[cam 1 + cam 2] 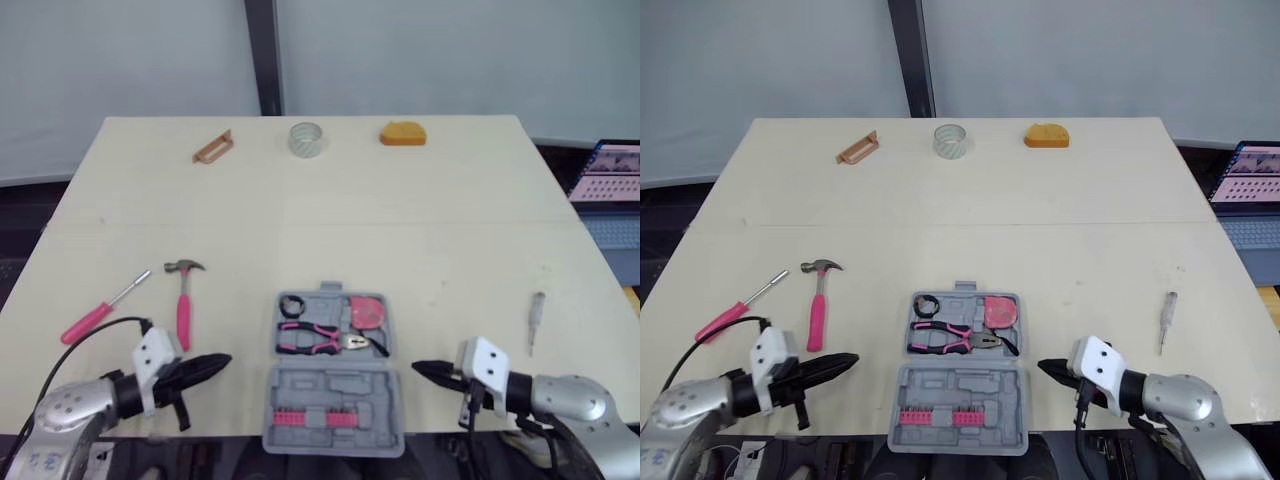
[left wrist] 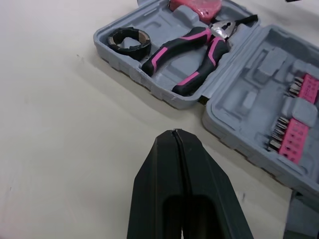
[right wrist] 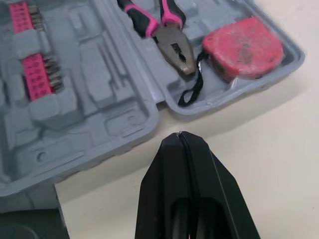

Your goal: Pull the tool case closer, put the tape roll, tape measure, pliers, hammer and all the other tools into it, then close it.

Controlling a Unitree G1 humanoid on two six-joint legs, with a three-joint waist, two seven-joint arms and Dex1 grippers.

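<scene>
Your left gripper (image 1: 222, 361) at the case's (image 1: 340, 388) 9 o'clock and right gripper (image 1: 420, 369) at its 3 are both closed and empty. The case lies open with pliers (image 1: 318, 338) and tape measure (image 1: 366, 311) inside. I'd take the hammer (image 1: 183, 310) at its 10 o'clock: open wide and grip mid-handle. It may skid on the smooth, pale tabletop (image 1: 400, 230). Behind is a grey wall (image 1: 450, 50), with a laptop (image 1: 610, 175) at 2.
</scene>
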